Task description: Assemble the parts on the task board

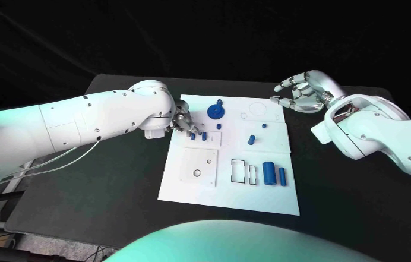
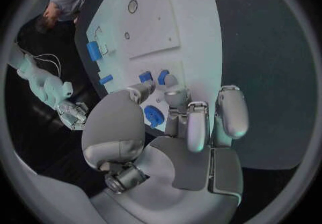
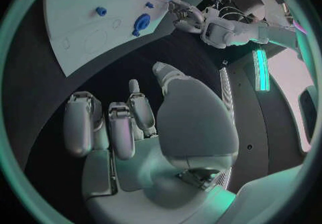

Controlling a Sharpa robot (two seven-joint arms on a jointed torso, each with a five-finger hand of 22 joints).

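Note:
The white task board [image 1: 257, 199] lies in the middle of the black table. My left hand [image 1: 182, 122] hovers over the board's left edge, fingers apart and holding nothing. Its fingertips [image 2: 176, 95] end just short of two small blue parts [image 1: 198, 135] [image 2: 154, 77] that stand beside a rectangular outline. A blue round disc [image 1: 216, 112] [image 2: 153, 115] [image 3: 141, 21] sits just beyond them, under the palm in the left wrist view. My right hand [image 1: 300, 95] [image 3: 134, 122] is raised off the board's far right corner, fingers loosely curved and apart, with nothing in them.
A blue cylinder [image 1: 269, 173] and a blue block [image 1: 283, 176] lie at the board's right edge beside empty slots [image 1: 242, 171]. Small blue pieces [image 1: 252, 139] [image 1: 264, 125] stand mid-board. A raised white plate with holes [image 1: 199, 166] sits at near left.

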